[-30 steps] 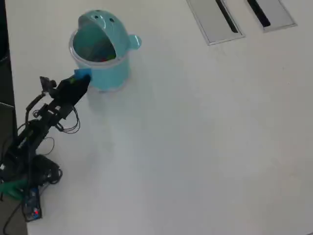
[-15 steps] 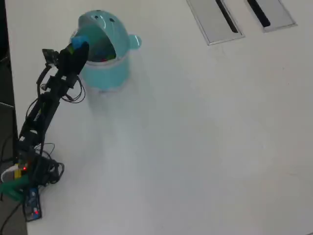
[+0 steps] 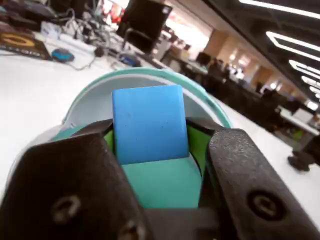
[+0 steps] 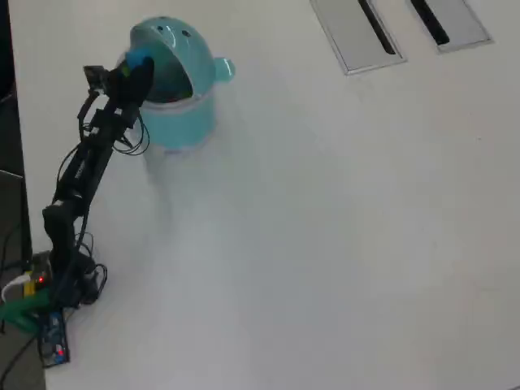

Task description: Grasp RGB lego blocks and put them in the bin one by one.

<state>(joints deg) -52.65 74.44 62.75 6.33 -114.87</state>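
Holding the blue block (image 3: 149, 122) clamped between both jaws, our gripper (image 4: 140, 63) hangs over the bin (image 4: 199, 73) mouth, approx above the rim nearest the arm. In the wrist view the hood arcs behind the block w/ teal interior below. We judge this the drop step: we want the block fully past the rim, then open wide w/o nudging the hood. Other blocks aren't clearly visible.

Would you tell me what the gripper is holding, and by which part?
The gripper holds the blue lego block by its two opposite side faces, over the bin.
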